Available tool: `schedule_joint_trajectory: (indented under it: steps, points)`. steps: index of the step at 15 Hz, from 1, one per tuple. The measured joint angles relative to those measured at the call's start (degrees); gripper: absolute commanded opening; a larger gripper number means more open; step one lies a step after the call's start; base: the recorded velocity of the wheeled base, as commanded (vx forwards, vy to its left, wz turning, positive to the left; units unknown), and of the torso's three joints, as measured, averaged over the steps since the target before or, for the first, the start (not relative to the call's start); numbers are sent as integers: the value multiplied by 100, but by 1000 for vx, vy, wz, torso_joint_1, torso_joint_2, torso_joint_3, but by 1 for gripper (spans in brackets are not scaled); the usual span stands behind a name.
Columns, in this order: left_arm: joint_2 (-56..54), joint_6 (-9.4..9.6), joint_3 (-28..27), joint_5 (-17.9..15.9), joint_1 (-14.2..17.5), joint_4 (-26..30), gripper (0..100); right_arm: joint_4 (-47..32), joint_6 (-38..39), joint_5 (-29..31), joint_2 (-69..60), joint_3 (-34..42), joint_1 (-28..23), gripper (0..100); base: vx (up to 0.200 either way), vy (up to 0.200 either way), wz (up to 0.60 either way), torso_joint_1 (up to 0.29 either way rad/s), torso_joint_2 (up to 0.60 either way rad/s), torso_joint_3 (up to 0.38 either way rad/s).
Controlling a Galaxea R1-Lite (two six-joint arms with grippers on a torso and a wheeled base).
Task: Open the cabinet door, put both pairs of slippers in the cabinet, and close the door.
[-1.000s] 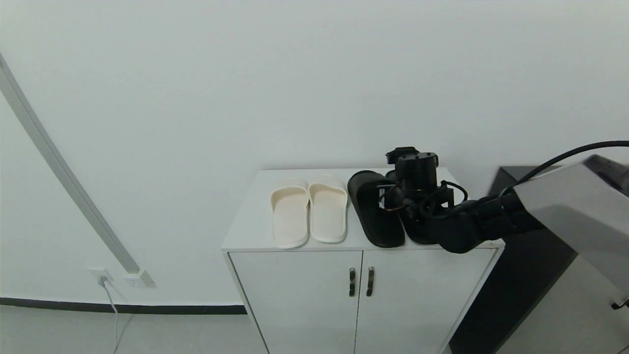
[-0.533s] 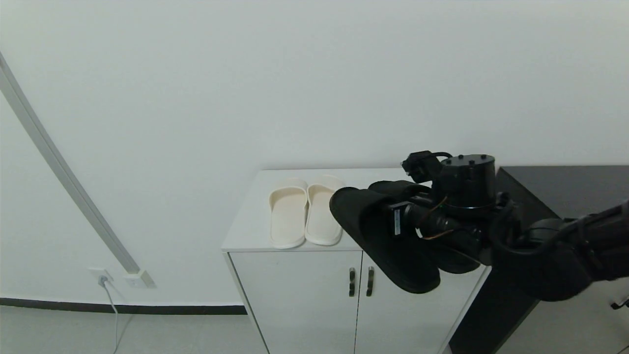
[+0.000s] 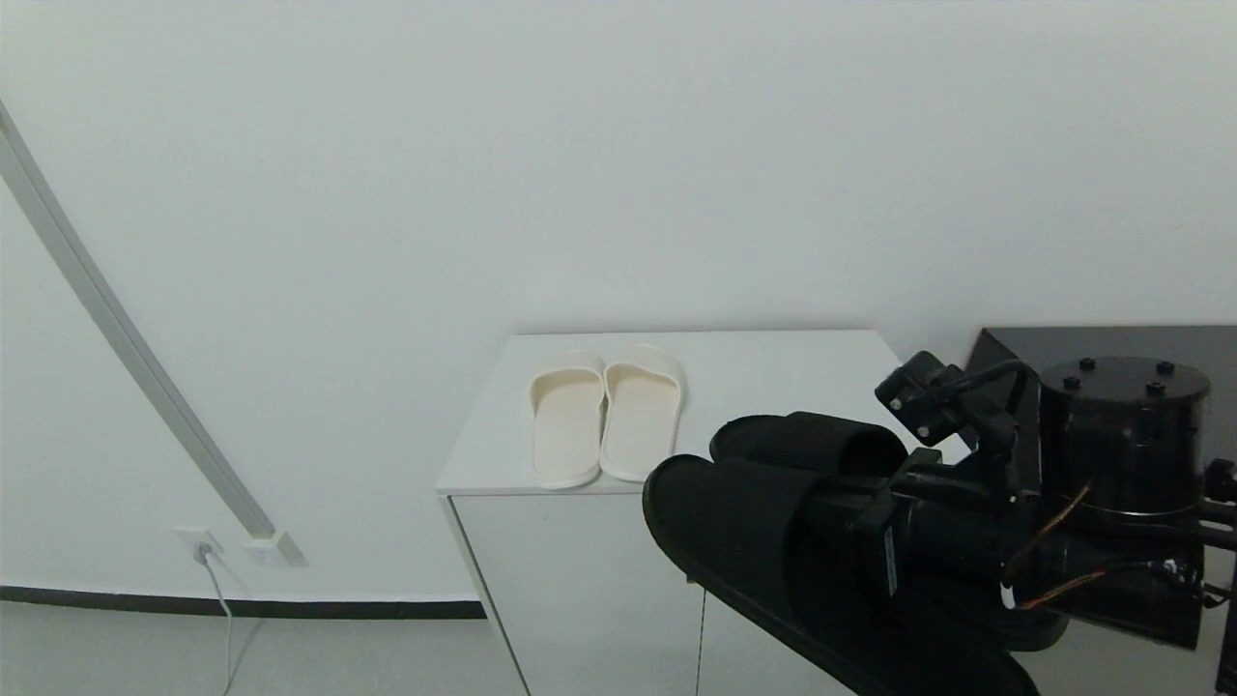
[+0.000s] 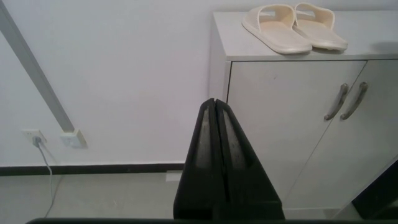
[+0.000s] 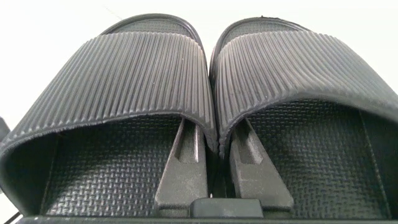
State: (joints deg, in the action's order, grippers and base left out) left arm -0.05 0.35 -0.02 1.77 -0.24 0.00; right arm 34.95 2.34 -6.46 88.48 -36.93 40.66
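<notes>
My right gripper (image 3: 875, 551) is shut on the pair of black slippers (image 3: 773, 512), held in the air in front of the white cabinet (image 3: 570, 580). In the right wrist view its two fingers (image 5: 181, 168) reach under the ribbed straps and pinch the slippers' (image 5: 149, 81) inner sides together. The cream slippers (image 3: 606, 414) lie side by side on the cabinet top, left of centre. My left gripper (image 4: 214, 104) is shut and empty, low and off the cabinet's left front corner. Both doors are closed, with their handles (image 4: 346, 101) at the middle seam and the cream slippers (image 4: 295, 26) above.
A dark cabinet (image 3: 1111, 340) stands against the white cabinet's right side. On the wall at the left are a slanted grey conduit (image 3: 116, 329) and a socket with a plugged cable (image 3: 200, 548). Bare floor lies left of the cabinet.
My right gripper lifted the black slippers off the cabinet top and drew them back toward the camera. They now hide the door handles in the head view.
</notes>
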Motion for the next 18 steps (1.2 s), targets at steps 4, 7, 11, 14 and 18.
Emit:
schedule_joint_trajectory:
  steps: [4, 7, 11, 14, 18]
  points:
    - [0, 0, -5, -2, -2, 2, 0, 7, 1, -7, -141, 85, 41, 0, -150, 0, 0, 8, 2, 2]
    - [0, 0, -2, -2, -2, -2, 0, 7, -7, -65, -140, 140, 46, 0, 0, 0, 0, 0, 0, 0]
    - [0, 0, 0, 0, 2, 0, 0, 30, -23, -89, -141, 215, 30, 0, 0, 0, 0, 0, 0, 0]
    - [0, 0, 0, 1, -2, 0, 0, 29, -27, -90, -146, 256, 29, 0, 0, 0, 0, 0, 0, 0]
    - [0, 5, 0, 6, -2, 0, 0, 29, -24, -100, -146, 273, 29, 0, 0, 0, 0, 0, 0, 0]
